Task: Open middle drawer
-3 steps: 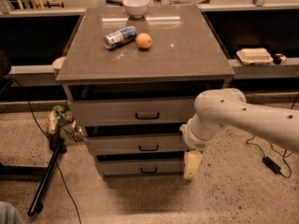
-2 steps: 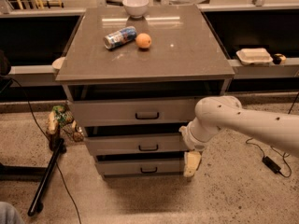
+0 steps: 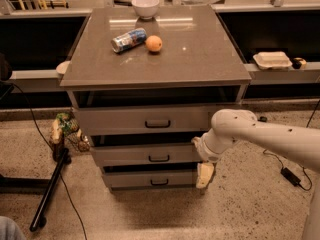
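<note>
Though the can's [image 3: 129,39] label is illegible, the gripper [image 3: 205,176] hangs near the middle drawer [image 3: 145,155], jaws' state unclear.

The cabinet [image 3: 195,54] has three grey drawers stacked down its front. The middle drawer [image 3: 130,155] has a small dark handle [image 3: 159,158] at its centre. A white arm [image 3: 270,136] reaches in from the cabinet's right, and its gripper [image 3: 204,180] hangs pointing down at the cabinet's lower right front corner, beside the bottom drawer [image 3: 145,179]. On the cabinet's top lie a can [image 3: 129,39], an orange [image 3: 154,43] and a white bowl [image 3: 145,6].
</note>
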Motion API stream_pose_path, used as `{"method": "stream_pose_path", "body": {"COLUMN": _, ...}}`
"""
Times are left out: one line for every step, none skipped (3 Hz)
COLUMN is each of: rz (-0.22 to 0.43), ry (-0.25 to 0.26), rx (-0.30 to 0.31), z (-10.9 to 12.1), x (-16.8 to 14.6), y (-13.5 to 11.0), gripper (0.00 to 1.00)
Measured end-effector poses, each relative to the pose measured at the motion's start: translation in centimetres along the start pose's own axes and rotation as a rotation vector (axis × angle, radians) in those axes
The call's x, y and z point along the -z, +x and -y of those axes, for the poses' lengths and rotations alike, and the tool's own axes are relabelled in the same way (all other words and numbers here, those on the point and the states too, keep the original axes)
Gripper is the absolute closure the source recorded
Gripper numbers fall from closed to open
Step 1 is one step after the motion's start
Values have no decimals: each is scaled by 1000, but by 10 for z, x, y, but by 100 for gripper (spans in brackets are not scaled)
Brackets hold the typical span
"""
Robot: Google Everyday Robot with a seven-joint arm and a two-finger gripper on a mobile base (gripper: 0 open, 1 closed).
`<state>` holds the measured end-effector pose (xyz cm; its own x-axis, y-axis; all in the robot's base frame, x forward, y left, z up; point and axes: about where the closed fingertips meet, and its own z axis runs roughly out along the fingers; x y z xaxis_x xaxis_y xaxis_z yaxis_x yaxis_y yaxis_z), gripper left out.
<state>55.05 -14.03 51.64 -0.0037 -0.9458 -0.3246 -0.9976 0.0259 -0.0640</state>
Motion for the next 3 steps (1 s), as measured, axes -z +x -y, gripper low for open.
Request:
{"method": "stream_pose_path", "body": {"rz": -69, "ry": 28, "rx": 27, "z": 12, "x": -17, "y": 8, "gripper": 0}}
{"method": "stream_pose_path", "body": {"rz": -129, "ry": 76, "rx": 72, "z": 35, "x": -35, "y": 20, "gripper": 0}}
{"method": "stream_pose_path", "body": {"rz": -138, "ry": 84, "rx": 92, "z": 54, "x": -52, "y": 31, "gripper": 0}}
